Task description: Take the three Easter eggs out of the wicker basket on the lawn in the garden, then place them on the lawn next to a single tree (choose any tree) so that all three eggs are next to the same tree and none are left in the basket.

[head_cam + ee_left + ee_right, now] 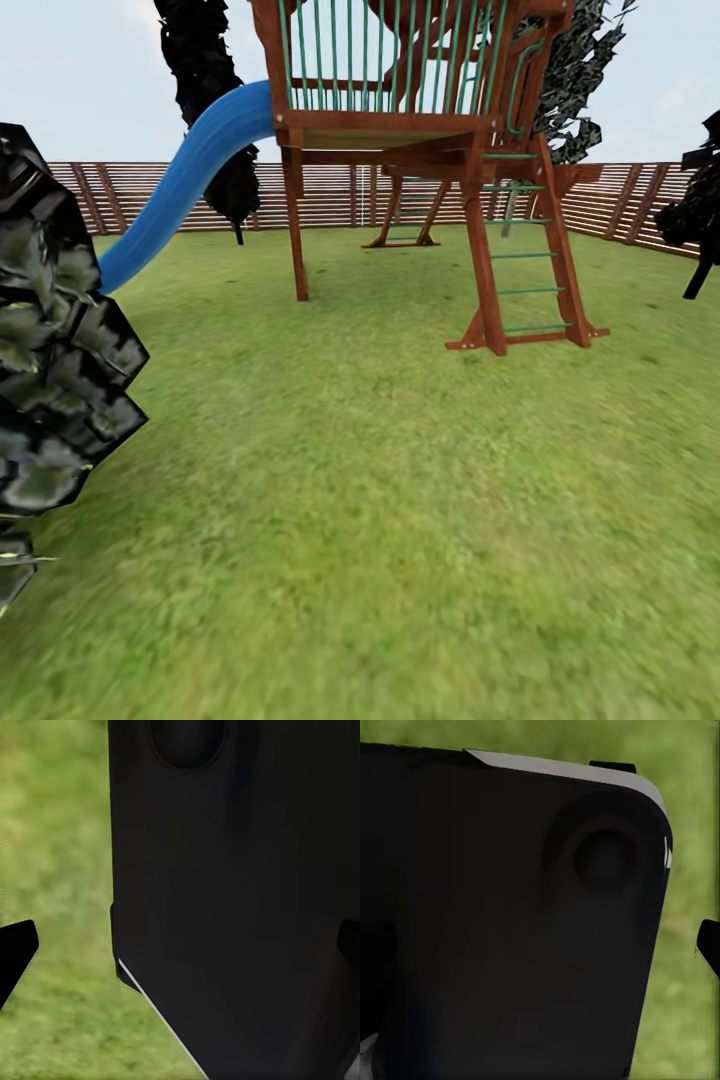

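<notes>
Grass of the lawn fills the near ground in the head view, short, green and blurred, running back unbroken to the far fence. At the lawn's near left edge hangs a clump of dark, blocky leaves, grey-green and black, cut off by the picture's side. Farther back, toward the middle of the lawn, stands a red-brown wooden play tower on posts, with green railing bars above and a ladder with green rungs leaning down to the grass on its right side. A blue slide curves off the tower's left side and drops behind the leaves. Behind the tower stand thin dark trees, and another dark one is at the lawn's far right edge. A brown slatted fence closes the garden at the back under a pale sky. In both wrist views a large black body of the robot blocks most of the sight, with blurred grass beside it; small black tips at the picture edges may be fingers of the left tool and the right tool, but how wide either tool stands I cannot tell.
</notes>
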Tool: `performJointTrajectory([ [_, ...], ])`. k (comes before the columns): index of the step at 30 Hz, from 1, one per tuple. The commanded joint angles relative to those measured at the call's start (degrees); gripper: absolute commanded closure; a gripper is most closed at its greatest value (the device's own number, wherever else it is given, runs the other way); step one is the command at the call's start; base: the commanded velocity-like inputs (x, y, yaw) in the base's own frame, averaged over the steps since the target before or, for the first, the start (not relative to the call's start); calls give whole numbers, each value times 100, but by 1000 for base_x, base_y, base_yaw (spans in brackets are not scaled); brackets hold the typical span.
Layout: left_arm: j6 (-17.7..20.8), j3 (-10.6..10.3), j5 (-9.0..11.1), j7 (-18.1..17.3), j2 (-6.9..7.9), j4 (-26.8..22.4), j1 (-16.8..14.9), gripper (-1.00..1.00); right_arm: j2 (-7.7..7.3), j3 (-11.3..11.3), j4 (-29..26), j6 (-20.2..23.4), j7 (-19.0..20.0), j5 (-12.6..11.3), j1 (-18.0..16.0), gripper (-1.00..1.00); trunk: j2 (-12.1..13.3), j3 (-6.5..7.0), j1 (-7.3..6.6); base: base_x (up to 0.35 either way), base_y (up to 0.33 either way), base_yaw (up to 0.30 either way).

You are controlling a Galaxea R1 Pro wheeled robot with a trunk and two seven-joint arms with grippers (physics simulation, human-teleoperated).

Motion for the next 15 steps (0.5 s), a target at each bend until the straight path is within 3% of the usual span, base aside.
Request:
performJointTrajectory([
  [1, -3, 28, 7, 2, -1, -2, -1, -100, -1, 4, 4, -19, 5, 32, -3, -100, -2, -4, 3, 314, 0, 0],
  [15, -3, 26, 7, 2, -1, -2, -1, -100, 2, 4, 1, -19, 5, 32, -3, -100, -2, -4, 3, 314, 0, 0],
])
